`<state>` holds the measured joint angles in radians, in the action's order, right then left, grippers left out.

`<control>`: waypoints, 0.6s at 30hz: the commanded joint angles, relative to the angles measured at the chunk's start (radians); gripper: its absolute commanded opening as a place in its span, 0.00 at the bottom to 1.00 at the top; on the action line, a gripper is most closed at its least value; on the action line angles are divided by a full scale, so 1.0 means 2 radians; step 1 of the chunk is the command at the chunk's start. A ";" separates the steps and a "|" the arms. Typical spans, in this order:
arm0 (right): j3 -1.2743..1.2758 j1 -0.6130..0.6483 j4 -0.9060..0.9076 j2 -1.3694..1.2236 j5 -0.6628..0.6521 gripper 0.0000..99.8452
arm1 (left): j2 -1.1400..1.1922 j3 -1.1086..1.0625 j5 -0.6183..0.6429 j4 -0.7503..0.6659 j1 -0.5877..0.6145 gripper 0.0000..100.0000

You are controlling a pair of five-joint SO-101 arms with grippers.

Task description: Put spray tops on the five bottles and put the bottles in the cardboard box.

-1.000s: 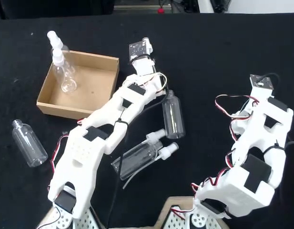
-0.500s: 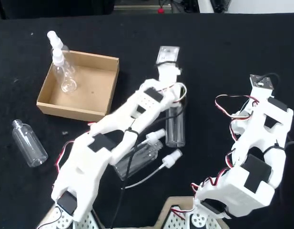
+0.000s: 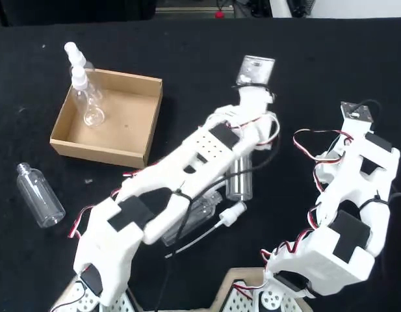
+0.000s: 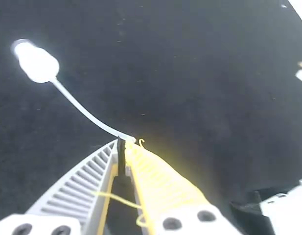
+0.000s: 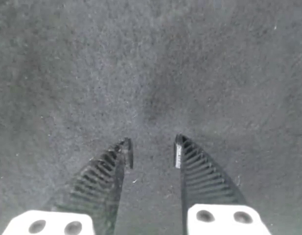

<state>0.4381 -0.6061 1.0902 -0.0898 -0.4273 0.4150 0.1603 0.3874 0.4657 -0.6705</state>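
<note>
counter: black and bare to the right of the box, giving both arms working room.
left arm: stretched out well to the right of the box, lying across two bottles, carrying a top up and away to the right.
right arm: folded up farther right of the box, seemingly parked to keep out of the way.
box: open-topped cardboard, the goal for all five bottles.
topped bottles: two, upright at the box's far left corner, likely to save room. One stood inside; whether the other was inside or just behind the wall I could not tell.
bare bottle: lay just off the box's near left corner, neck open, awaiting a top.
mid bottles: two, lying right of the box and half under the left arm, their necks hidden.
loose top: lay right of the box beside the mid bottles, tube trailing on the counter.
left pincer: closed tight on the thin tube of a held top, leaving the head free in front.
right pincer: partly open, holding nothing, over the counter.
views: the wrist views gave each pincer's jaws and contents; the high view gave the layout around the box.
</note>
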 commanded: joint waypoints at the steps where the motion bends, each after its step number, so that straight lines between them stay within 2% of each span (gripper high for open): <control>1: -0.002 -0.009 -0.010 0.031 -0.005 0.15 | -0.044 -0.001 -0.003 0.000 -0.013 0.03; 5: -0.006 -0.018 -0.010 0.032 -0.005 0.15 | -0.068 -0.013 -0.026 0.008 -0.047 0.03; 9: -0.057 -0.087 0.000 0.034 0.000 0.15 | -0.097 -0.043 -0.061 0.030 -0.087 0.03; 13: -0.142 -0.148 0.051 0.031 0.000 0.15 | -0.114 -0.072 -0.099 0.031 -0.112 0.03; 18: -0.191 -0.148 0.088 0.030 -0.002 0.15 | -0.138 -0.089 -0.130 0.035 -0.104 0.05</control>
<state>0.1389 -0.9007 1.2329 -0.0898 -0.4273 0.2401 -0.0207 0.1741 0.5255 -0.8899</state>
